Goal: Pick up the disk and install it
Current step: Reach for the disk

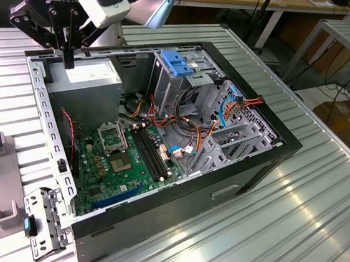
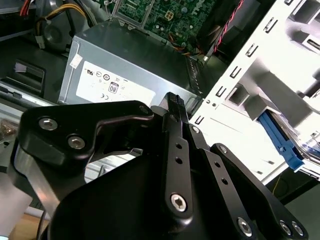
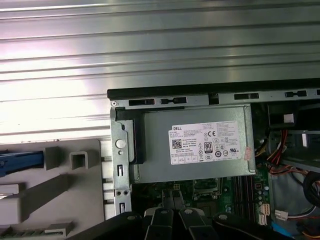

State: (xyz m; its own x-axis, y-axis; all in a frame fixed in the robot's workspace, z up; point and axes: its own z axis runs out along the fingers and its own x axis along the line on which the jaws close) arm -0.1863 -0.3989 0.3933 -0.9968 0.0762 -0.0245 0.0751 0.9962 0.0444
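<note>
Looking at the exterior view, we see the hand (image 1: pixel 67 62) with its fingers pressed together, pinching nothing. It hangs over the grey power-supply box (image 1: pixel 92 75) in a corner of the open computer case (image 1: pixel 245 176). The case lies on the ribbed metal surface (image 1: pixel 314 233). In the first wrist view, the disk (image 3: pixel 19 163) shows as a blue carrier edge on the grey holder (image 3: pixel 75 192) beside the case, well apart from the hand.

Open computer case (image 1: pixel 172 215) on ribbed metal table (image 1: pixel 314 233), motherboard (image 1: pixel 128 163) exposed.
</note>
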